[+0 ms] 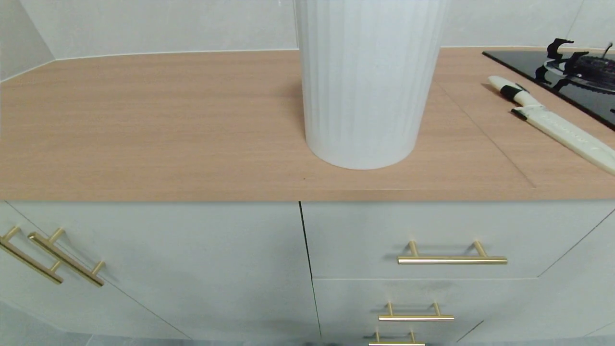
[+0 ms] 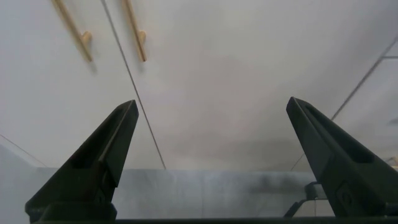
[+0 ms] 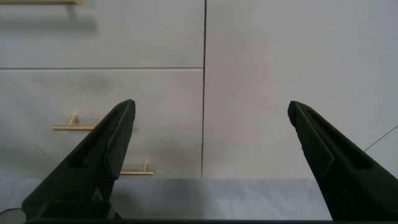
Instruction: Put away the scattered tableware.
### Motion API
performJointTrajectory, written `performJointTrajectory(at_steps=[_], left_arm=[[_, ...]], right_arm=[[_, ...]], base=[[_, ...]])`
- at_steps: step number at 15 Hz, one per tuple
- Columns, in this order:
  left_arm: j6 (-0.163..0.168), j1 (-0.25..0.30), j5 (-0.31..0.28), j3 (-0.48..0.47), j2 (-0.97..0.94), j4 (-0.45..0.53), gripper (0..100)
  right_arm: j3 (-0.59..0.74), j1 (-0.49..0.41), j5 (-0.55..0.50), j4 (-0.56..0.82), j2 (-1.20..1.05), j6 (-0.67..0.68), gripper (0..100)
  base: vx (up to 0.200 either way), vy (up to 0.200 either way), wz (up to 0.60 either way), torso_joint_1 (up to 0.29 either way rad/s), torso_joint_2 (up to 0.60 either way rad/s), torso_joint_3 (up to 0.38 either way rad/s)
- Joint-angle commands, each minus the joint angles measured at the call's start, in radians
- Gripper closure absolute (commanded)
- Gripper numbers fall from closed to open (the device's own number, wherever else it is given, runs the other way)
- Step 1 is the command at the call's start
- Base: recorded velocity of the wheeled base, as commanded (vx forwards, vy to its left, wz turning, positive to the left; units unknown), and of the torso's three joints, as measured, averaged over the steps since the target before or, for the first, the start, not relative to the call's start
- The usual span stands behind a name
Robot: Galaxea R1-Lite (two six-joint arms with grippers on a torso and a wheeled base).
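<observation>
- Cream-white knife (image 1: 552, 122) with black-banded handle lies flat on the wooden counter (image 1: 144, 120), far right.
- Tall white ribbed container (image 1: 367, 81) stands upright, mid-counter.

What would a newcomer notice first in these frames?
A tall ribbed white container stands mid-way along the wooden countertop, near its front edge. To its right a white knife lies flat beside the black cooktop. The left tool and right tool are both open, facing grey cabinet fronts with brass handles.
</observation>
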Motion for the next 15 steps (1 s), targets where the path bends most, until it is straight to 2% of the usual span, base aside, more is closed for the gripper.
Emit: performJointTrajectory(at_steps=[1, 5, 15], left_arm=[[0.000, 0.000, 0.000, 0.000, 0.000, 0.000, 0], [0.000, 0.000, 0.000, 0.000, 0.000, 0.000, 0], [0.000, 0.000, 0.000, 0.000, 0.000, 0.000, 0]], right_arm=[[0.000, 0.000, 0.000, 0.000, 0.002, 0.000, 0], [0.000, 0.000, 0.000, 0.000, 0.002, 0.000, 0], [0.000, 0.002, 0.000, 0.000, 0.002, 0.000, 0]], base=[[0.000, 0.000, 0.00, 0.178, -0.64, -0.266], [0.000, 0.000, 0.00, 0.072, -0.55, -0.255], [0.000, 0.000, 0.00, 0.273, -0.48, -0.258]])
